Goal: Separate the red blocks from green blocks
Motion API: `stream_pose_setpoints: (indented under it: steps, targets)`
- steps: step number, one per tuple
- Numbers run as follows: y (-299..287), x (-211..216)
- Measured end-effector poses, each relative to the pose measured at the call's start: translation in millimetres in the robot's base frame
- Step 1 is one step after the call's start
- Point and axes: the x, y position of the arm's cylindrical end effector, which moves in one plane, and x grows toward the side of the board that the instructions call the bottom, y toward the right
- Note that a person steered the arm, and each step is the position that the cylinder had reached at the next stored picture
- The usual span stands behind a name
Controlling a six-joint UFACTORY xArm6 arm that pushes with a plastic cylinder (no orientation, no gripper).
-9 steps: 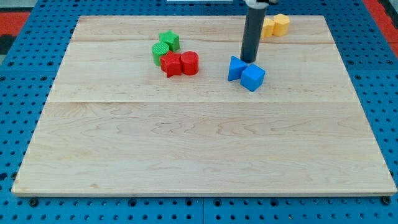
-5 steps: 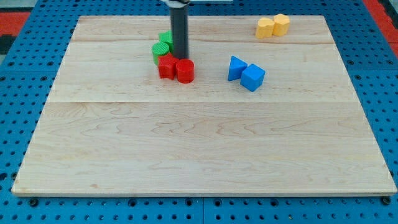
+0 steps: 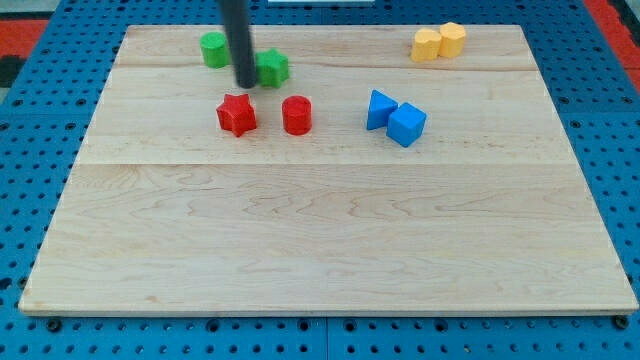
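Observation:
My tip (image 3: pixel 245 84) rests on the board in the upper left, between the two green blocks. A green cylinder (image 3: pixel 213 49) lies up and left of the tip. A green star (image 3: pixel 272 68) sits just right of it, almost touching the rod. A red star (image 3: pixel 237 114) lies just below the tip. A red cylinder (image 3: pixel 297 115) lies to the star's right, apart from it. Both red blocks sit a little below the green ones.
Two blue blocks (image 3: pixel 396 117) touch each other right of the red cylinder. Two yellow blocks (image 3: pixel 439 42) sit together near the board's top right edge. The wooden board (image 3: pixel 320 240) lies on a blue pegboard surface.
The rod swept left from the blue blocks into the red-green cluster. The green cylinder moved up-left, the red star moved left and down, and the cluster is now spread apart.

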Motion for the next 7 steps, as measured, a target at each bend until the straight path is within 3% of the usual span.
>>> stream_pose_setpoints:
  steps: [1,3,5,6,7]
  targets:
    - [24,-1]
    - [14,-23]
    - [89,-25]
    - [91,-53]
    - [45,-64]
